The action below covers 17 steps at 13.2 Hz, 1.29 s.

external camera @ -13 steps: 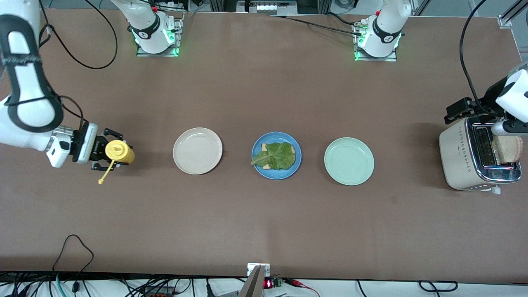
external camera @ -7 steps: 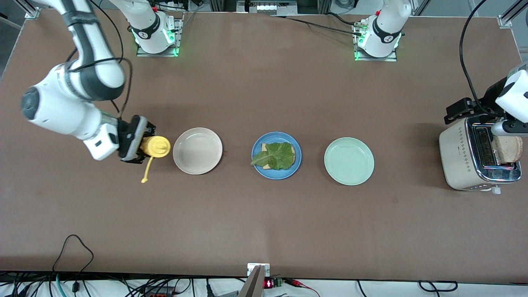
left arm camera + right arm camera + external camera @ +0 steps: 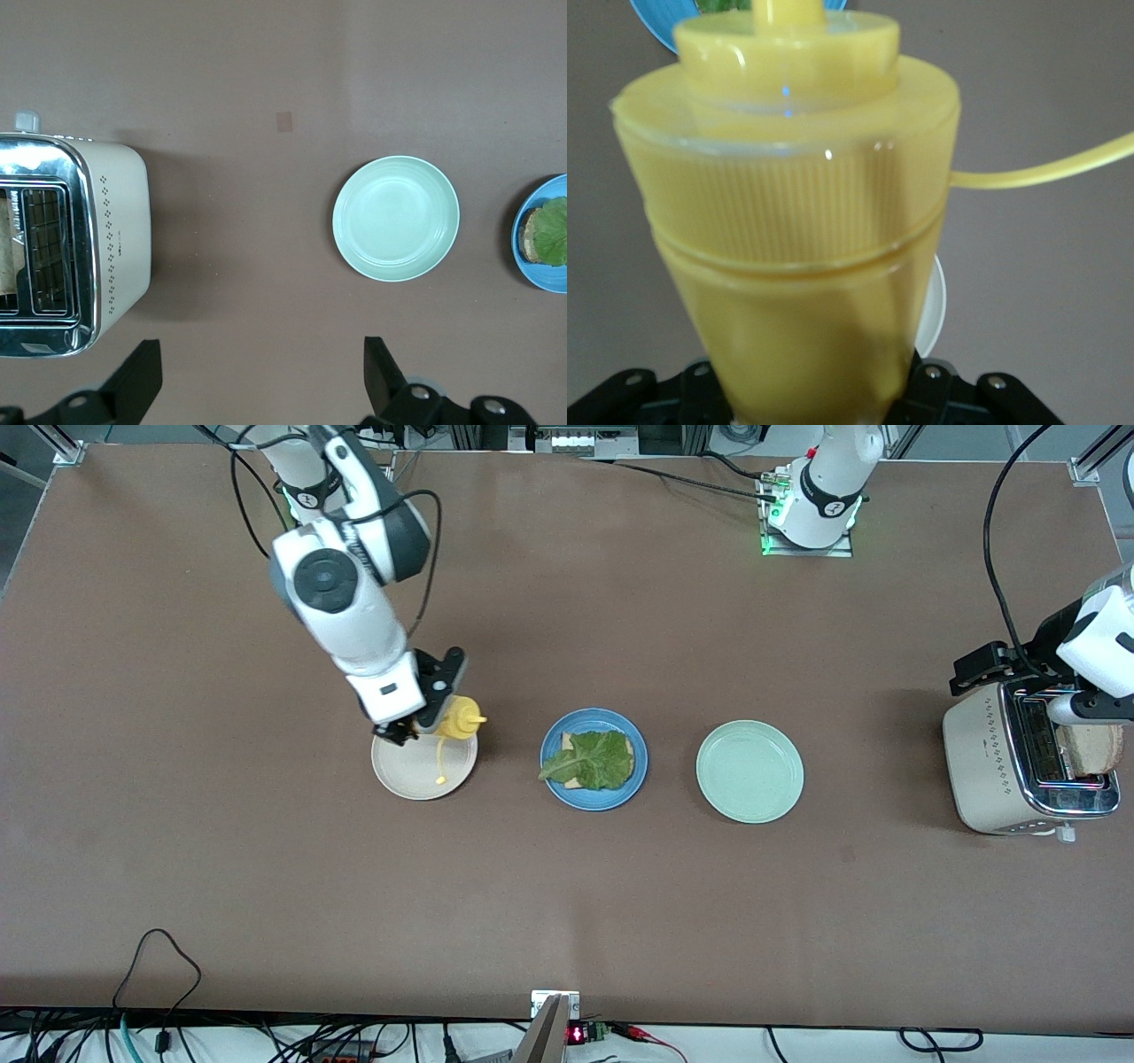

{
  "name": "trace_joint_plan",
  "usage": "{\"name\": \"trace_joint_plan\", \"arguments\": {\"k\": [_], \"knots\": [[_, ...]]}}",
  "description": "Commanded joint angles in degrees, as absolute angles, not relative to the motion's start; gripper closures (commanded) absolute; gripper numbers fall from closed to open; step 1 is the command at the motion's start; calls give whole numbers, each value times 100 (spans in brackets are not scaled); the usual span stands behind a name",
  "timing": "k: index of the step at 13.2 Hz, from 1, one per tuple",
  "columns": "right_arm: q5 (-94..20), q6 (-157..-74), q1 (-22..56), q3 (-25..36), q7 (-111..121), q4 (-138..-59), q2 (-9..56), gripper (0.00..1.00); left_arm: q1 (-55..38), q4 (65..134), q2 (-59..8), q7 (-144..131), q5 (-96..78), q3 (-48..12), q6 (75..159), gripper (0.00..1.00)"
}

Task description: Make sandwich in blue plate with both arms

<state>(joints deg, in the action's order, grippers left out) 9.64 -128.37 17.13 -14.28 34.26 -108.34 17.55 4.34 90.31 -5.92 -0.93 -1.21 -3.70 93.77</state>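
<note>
Gripper on my right arm (image 3: pixel 425 722) is clamped on a yellow squeeze bottle (image 3: pixel 459 722), holding it up over the rim of the cream-white plate (image 3: pixel 403 772) on the side toward the blue plate; the bottle's thin yellow cap strap (image 3: pixel 438 762) dangles down over that plate. In my right wrist view the yellow bottle (image 3: pixel 797 230) fills nearly everything, its ribbed cap collar in the middle of the picture and the strap (image 3: pixel 1045 168) trailing off to one side. My left gripper (image 3: pixel 257 390) hangs with its fingers (image 3: pixel 376 372) spread wide and nothing between them, up over the counter (image 3: pixel 567 921) beside the toaster (image 3: pixel 1019 766), at the left arm's end of the counter. A slice of bread (image 3: pixel 1094 748) stands in the toaster's slot. The blue plate (image 3: pixel 554 775) sits midway along the counter in a row of three plates, between the cream-white one and the pale green plate (image 3: pixel 749 771). On the blue plate lies one bread slice (image 3: pixel 572 780) with a ruffled green lettuce leaf (image 3: pixel 595 760) spread over it; that is as much of the sandwich as is on the plate. My left wrist view shows the green plate (image 3: pixel 396 219), the toaster (image 3: pixel 75 243) and an edge of the blue plate (image 3: pixel 532 270).
</note>
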Motion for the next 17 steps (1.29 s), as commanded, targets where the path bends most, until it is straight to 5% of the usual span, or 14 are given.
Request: {"name": "trace_joint_plan", "arguments": {"k": [1,9,17], "knots": [[1492,-12832,2047,-1336,2858,-10179,2432,100,448,9026,-580,-79,-167,-360,9387,0],[1863,-12955,3383,-449,2418,-9475,3585,100,501,9035,-589,-70,-193,-352,9378,0],[2426,-12955,3604,-439,2136,-9431,3736,100,598,9035,-589,-26,-237,-343,9387,0]]}}
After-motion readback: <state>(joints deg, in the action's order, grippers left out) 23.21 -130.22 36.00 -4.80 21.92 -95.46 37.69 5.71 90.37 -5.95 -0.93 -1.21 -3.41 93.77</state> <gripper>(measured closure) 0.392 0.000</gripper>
